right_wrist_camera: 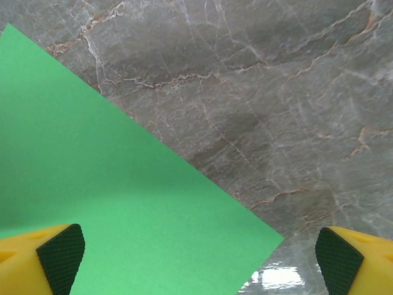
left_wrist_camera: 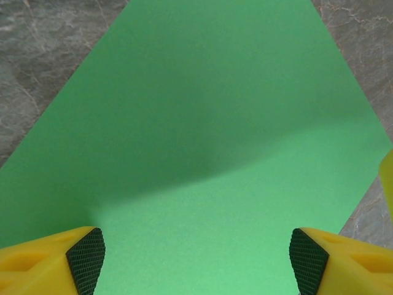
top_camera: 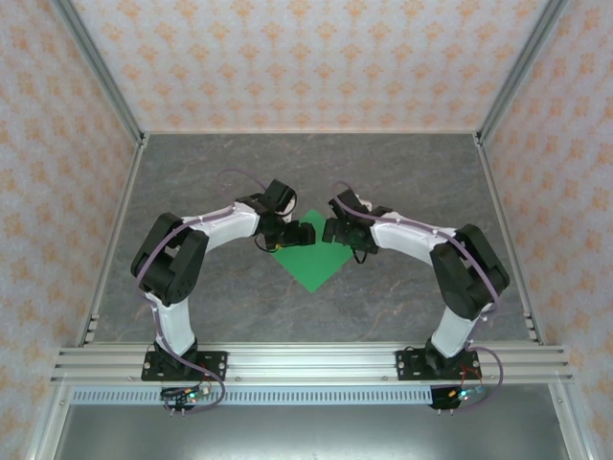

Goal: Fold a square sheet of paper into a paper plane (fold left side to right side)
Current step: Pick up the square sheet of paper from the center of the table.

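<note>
Our chief worry is that the square sheet of paper (top_camera: 311,266) is thin and lies flat on the smooth grey counter (top_camera: 220,172), so there is no raised edge to catch. If the left tool (left_wrist_camera: 196,258) comes down and presses, it may skid the whole sheet sideways or wrinkle it instead of lifting its left side. If nothing pins the right half, the sheet could turn as it is dragged, and the fold would land crooked, corners not meeting. The two tools also hang near each other over the sheet's far corner, so in our judgement a careless inward move risks a knock between them.

The left tool is spread wide above the green surface, with nothing between its fingers. The right tool (right_wrist_camera: 199,258) is spread even wider, over the sheet's right edge and the bare counter beside it, and grips nothing.

The sheet is plain bright green, unfolded, with no crease that we can see. It sits mid-counter between the arms, turned like a diamond, one corner pointing toward the bases
</note>
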